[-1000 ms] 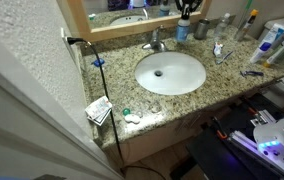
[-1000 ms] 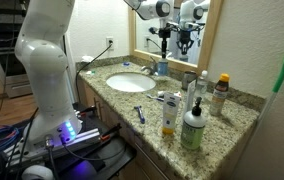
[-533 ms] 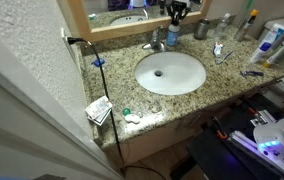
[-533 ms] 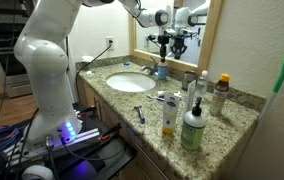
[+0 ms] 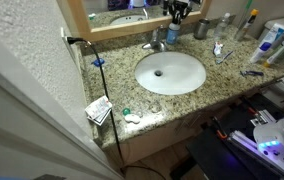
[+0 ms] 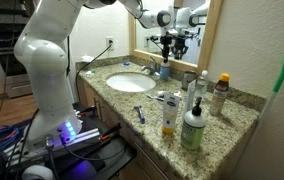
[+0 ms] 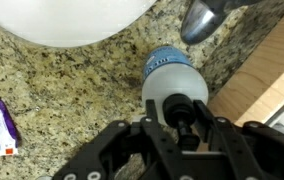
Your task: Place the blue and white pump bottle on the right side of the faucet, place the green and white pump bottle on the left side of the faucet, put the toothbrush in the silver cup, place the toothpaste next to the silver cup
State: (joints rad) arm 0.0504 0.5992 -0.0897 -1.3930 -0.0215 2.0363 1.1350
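Currently the gripper (image 7: 189, 122) is over the back edge of the granite counter (image 7: 72, 95), pointing down, with its two fingers opening around the black pump head of the blue and white pump bottle (image 7: 170, 72). In the wrist view the bottle's white shoulder sits directly under the claw, and the pump neck is loosely between the finger pads. The bottle base rests on the counter. In that view the faucet (image 7: 202, 17) is close to the bottle, just beyond it, with the wooden mirror frame (image 7: 267, 85) alongside. The white basin (image 7: 67, 20) is at the upper left. In an exterior view the bottle stands upright just beside the faucet (image 5: 157, 42), between it and the silver cup (image 5: 201, 29), not touching either. The toothpaste (image 5: 219, 47) is on the counter near the cup, apart from it. The toothbrush lies on the counter, apart from the cup. In an exterior view the green and white pump bottle (image 6: 192, 130) stands upright near the front edge of the counter, well apart from the faucet. The arm reaches in from above, in front of the mirror.
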